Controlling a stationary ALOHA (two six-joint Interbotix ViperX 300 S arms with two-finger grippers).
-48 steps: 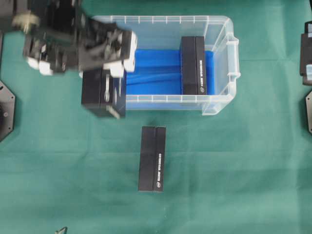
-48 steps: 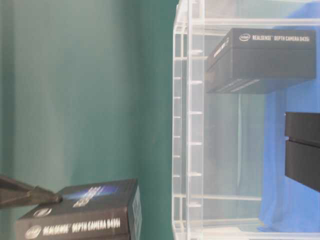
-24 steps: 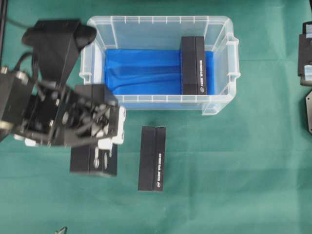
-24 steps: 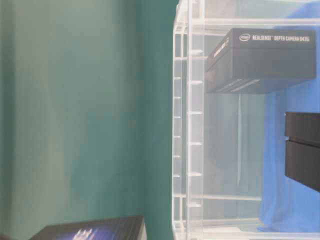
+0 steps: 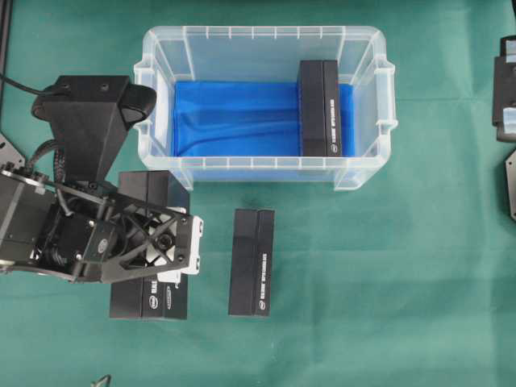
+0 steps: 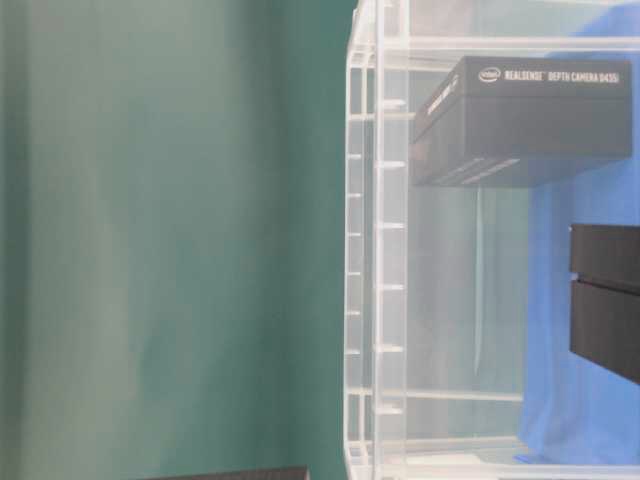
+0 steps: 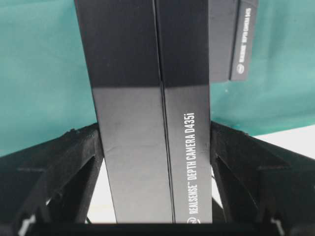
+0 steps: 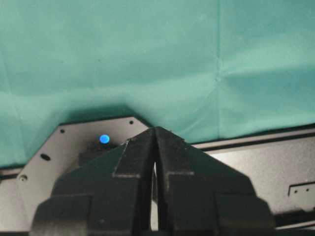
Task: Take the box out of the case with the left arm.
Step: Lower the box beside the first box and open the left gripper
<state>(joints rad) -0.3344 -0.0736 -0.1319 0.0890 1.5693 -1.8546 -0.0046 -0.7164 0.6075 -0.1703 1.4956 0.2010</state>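
Note:
My left gripper [image 5: 158, 247] is shut on a black RealSense box [image 5: 150, 301], outside the case, over the green cloth in front of the case's left end. In the left wrist view the box [image 7: 147, 128] fills the gap and both fingers [image 7: 76, 162] press its long sides. The clear case [image 5: 364, 173] with its blue lining stands at the back and holds another black box [image 5: 320, 109] at its right end. That box [image 6: 520, 115] shows through the case wall [image 6: 380, 250] in the table-level view. My right gripper [image 8: 156, 132] is shut and empty, parked at the right edge [image 5: 506, 81].
A third black box [image 5: 251, 262] lies on the cloth just right of the held one, also seen past it [image 7: 236, 39] in the left wrist view. Green cloth [image 5: 387, 306] covers the table to the front and right. Black base plates [image 5: 511, 185] sit at the side edges.
My left gripper has carried the box from over the case's front left corner toward the table's front, and now holds it beside the loose box. The right arm stayed still.

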